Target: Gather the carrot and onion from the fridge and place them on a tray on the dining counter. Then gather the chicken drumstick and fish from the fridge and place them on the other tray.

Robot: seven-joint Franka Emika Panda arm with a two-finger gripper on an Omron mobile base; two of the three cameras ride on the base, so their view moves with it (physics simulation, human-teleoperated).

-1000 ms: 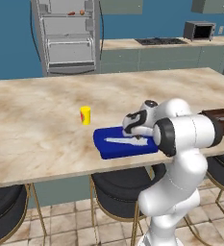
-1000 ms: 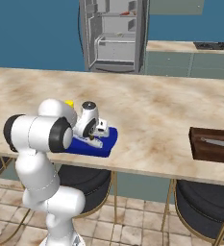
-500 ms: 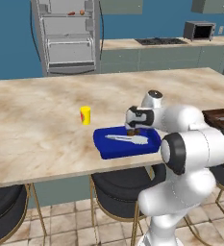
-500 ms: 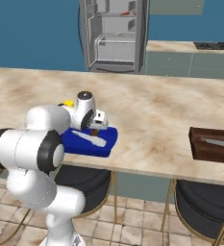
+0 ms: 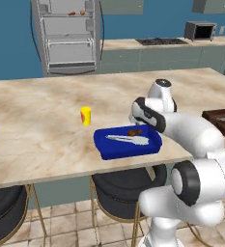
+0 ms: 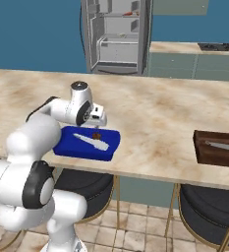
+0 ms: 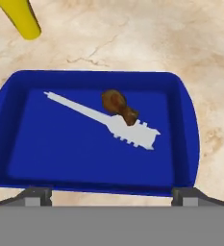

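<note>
End effector (image 7: 111,196) spread wide, empty, above blue tray (image 7: 17,110) holding chicken drumstick (image 7: 119,106) and fish (image 7: 108,123)

A bright blue tray (image 7: 183,120) holds a brown drumstick (image 7: 118,106) and a pale white fish (image 7: 104,119); the table (image 5: 36,135) is beige marble with darker veining, the cup (image 5: 86,116) yellow.
</note>
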